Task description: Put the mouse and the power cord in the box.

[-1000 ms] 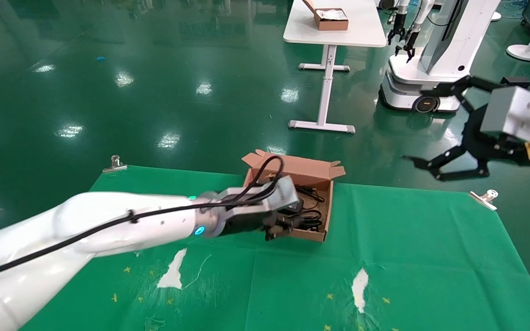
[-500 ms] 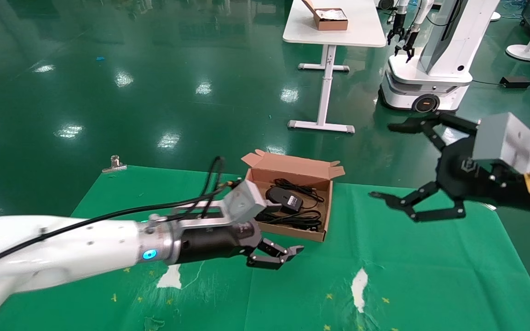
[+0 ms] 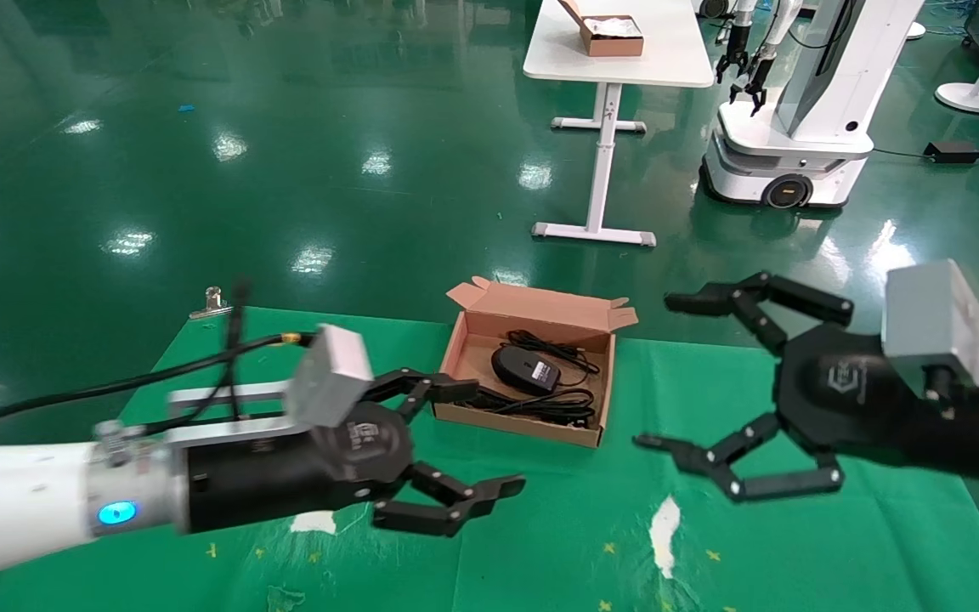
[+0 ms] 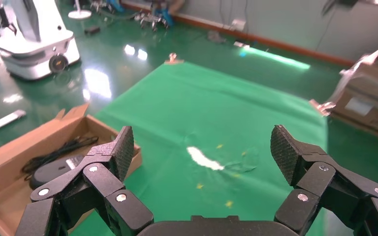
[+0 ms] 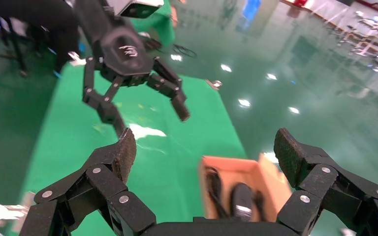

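Note:
The brown cardboard box [image 3: 596, 384] lies open at the far middle of the green cloth, lid folded back. Inside it rest the black mouse [image 3: 525, 368] with its thin cable behind it, and the looped power cord [image 3: 542, 410] along the near wall. My left gripper [image 3: 485, 438] hovers open and empty just near-left of the box. My right gripper [image 3: 662, 371] hangs open and empty to the right of the box. The left wrist view has the box [image 4: 10, 142] and mouse [image 4: 49, 172] beside the open left gripper [image 4: 203, 147]. Past the open right gripper [image 5: 204, 147] lie the box [image 5: 226, 164] and mouse [image 5: 241, 199].
The green cloth [image 3: 795, 544] has two white tears [image 3: 664, 523] near the front and a metal clip [image 3: 212, 302] at its far left corner. Beyond it stand a white table [image 3: 617, 68] with a small box and another robot [image 3: 795, 127] on the floor.
My left gripper has drawn back out of the box toward the near left and spread wide, leaving the mouse and cords inside. My right gripper has come closer, beside the box.

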